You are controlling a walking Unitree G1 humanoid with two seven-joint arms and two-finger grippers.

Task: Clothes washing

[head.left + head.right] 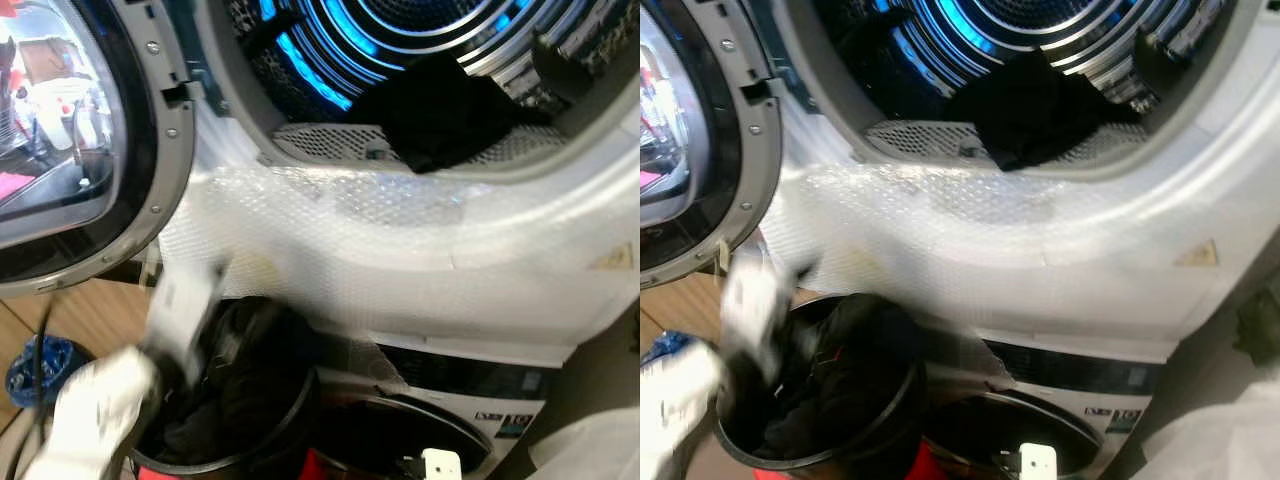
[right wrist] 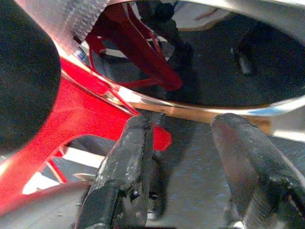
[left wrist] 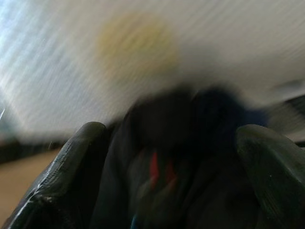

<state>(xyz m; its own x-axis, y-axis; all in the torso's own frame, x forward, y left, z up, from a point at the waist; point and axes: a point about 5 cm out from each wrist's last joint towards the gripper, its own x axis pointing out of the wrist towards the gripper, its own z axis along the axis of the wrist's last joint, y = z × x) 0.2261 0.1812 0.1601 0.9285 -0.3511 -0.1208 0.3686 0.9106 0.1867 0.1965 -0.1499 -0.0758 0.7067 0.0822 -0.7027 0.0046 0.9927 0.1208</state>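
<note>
A black garment [image 1: 440, 110] lies on the lip of the upper machine's blue-lit drum [image 1: 330, 50]. Below it stands a black basket [image 1: 290, 430] heaped with dark clothes [image 1: 240, 370]. My left arm [image 1: 185, 310], blurred by motion, reaches down into the basket from the left. In the left wrist view my left gripper [image 3: 172, 131] is open, its two fingers wide apart just above the dark clothes [image 3: 162, 167]. My right gripper [image 2: 183, 121] is open and holds nothing, low beside a red frame [image 2: 71, 114] and the chrome rim [image 2: 205, 112] of the lower machine's door.
The upper machine's round door [image 1: 80, 150] hangs open at the left. Bubble wrap [image 1: 400, 230] covers the white front panel. The lower machine's glass door [image 1: 420, 420] sits right of the basket. A blue object [image 1: 40, 365] lies on the wooden floor, and white plastic [image 1: 590, 445] at the lower right.
</note>
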